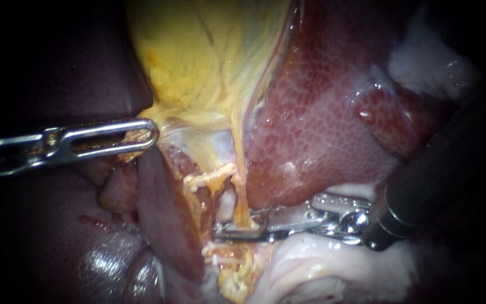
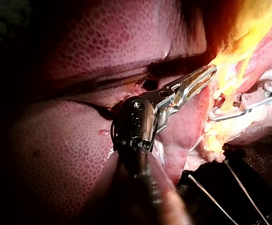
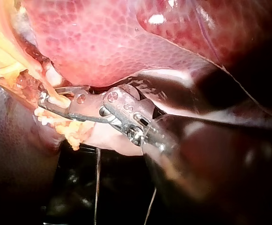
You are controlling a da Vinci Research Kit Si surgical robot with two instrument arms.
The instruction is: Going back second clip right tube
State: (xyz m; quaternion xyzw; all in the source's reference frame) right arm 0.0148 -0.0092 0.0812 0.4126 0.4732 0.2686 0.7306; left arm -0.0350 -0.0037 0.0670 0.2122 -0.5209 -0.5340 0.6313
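The right instrument point(image 1: 220, 229) has its jaws narrowly open, one on each side of the tube point(image 1: 242, 198), which runs down from the gallbladder point(image 1: 209, 62) and passes between them. Just below the jaws, two pale bars point(image 1: 219, 248) cross the tube (clips, perhaps; I cannot tell). The liver point(image 1: 322, 124) lies above the shaft. Well apart, the left instrument point(image 1: 148, 135) is clamped on the gallbladder's lower edge, with more liver beneath it.
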